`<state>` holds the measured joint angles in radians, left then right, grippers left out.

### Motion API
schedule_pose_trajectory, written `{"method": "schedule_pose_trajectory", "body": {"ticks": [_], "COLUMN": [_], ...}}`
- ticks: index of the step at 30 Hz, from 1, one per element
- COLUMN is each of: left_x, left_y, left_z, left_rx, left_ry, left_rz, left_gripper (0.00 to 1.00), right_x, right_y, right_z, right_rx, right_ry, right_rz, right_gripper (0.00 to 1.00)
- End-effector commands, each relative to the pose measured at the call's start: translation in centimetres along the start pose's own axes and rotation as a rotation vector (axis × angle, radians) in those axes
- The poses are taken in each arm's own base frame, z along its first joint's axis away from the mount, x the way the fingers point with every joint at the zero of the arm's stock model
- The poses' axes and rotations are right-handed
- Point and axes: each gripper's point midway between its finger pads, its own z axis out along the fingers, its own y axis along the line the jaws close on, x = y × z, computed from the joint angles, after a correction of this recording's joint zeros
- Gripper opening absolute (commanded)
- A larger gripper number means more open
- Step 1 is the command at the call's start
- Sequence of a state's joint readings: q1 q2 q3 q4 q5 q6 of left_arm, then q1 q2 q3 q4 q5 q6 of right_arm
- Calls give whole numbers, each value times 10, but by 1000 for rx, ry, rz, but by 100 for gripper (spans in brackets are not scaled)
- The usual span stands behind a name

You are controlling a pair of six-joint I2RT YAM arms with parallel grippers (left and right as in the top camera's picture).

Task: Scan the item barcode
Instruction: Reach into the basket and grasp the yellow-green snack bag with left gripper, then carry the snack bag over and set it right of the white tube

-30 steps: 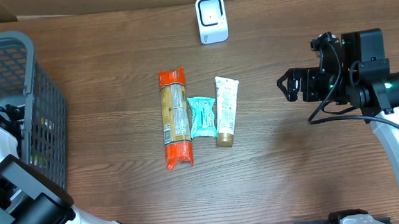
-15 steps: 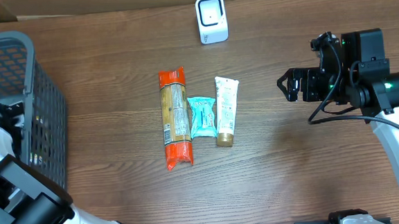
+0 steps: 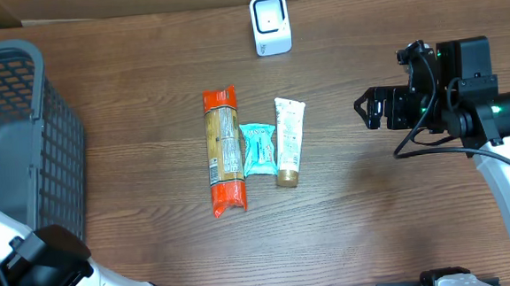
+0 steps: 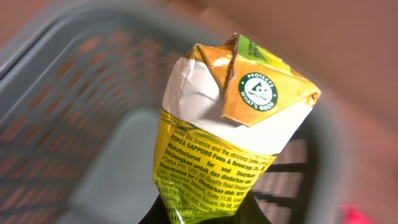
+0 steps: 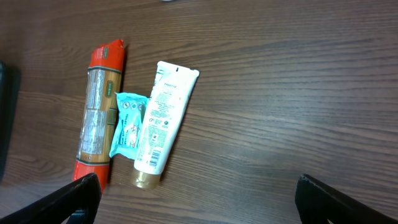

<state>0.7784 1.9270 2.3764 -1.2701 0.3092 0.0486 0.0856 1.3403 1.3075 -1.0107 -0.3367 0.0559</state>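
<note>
A crumpled yellow and white drink carton (image 4: pixel 230 124) fills the left wrist view, and my left gripper (image 4: pixel 202 216) is shut on its lower end. It hangs over the grey mesh basket (image 4: pixel 68 93). The face of the carton that shows has small print but no barcode. In the overhead view the white scanner (image 3: pixel 271 24) stands upright at the back middle of the table. My right gripper (image 3: pixel 373 111) hovers open at the right, its fingers (image 5: pixel 68 200) wide apart with nothing between them.
The basket (image 3: pixel 57 164) stands at the table's left edge. Three items lie side by side mid-table: an orange-ended pasta packet (image 3: pixel 223 149), a teal sachet (image 3: pixel 259 149) and a white tube (image 3: pixel 289 141) with a gold cap, its barcode facing up.
My left gripper has shut on the carton and risen out of the basket, leaving the overhead view at the left edge. The right arm has not moved.
</note>
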Motion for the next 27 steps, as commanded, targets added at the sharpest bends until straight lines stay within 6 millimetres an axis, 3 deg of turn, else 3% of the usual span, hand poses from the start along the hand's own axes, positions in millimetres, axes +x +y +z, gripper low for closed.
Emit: {"method": "schedule_pose_trajectory", "body": {"ticks": [1,2,3,5,7,10,12,14,19,22,25,27], "left_x": [-36,-37,-34,-22,-5,24,51,90,157,200,230,261], "left_y": [-94,-127,-144,-174,-195,-215,-223,-233,-252,-266,-273,-292], "left_z": [-82,-109,-122,-135,-131,-114,-98,-75,-32,3,25,39], "left_rx": [407,544,599,629,607,535,442,330,219,199,191,237], "left_ry": [-174,-202,-209,-196,-151,-41,60,202,417,517,571,607], "left_rz": [4,45,74,131,183,221,258,333,407,403,393,400], "left_gripper": [4,4,4,4,4,4,4,4,4,4,4,4], "right_x": [-8,-9,-9,-9,-9,-9,-9,-9,-9,-9,-9,-9], "right_y": [5,6,6,6,6,6,6,6,6,6,6,6], "right_z": [-5,-5,-5,-5,-5,-5,-5,-5,-5,-5,-5,-5], "right_rx": [-11,-11,-12,-12,-12,-12,-12,-12,-12,-12,-11,-12], "right_ry": [-27,-29,-30,-31,-30,-30,-30,-30,-30,-29,-29,-30], "right_rz": [-15,-16,-16,-17,-16,-16,-16,-16,-16,-16,-16,-17], "right_gripper": [100,100,100,100,100,100,100,100,100,100,100,100]}}
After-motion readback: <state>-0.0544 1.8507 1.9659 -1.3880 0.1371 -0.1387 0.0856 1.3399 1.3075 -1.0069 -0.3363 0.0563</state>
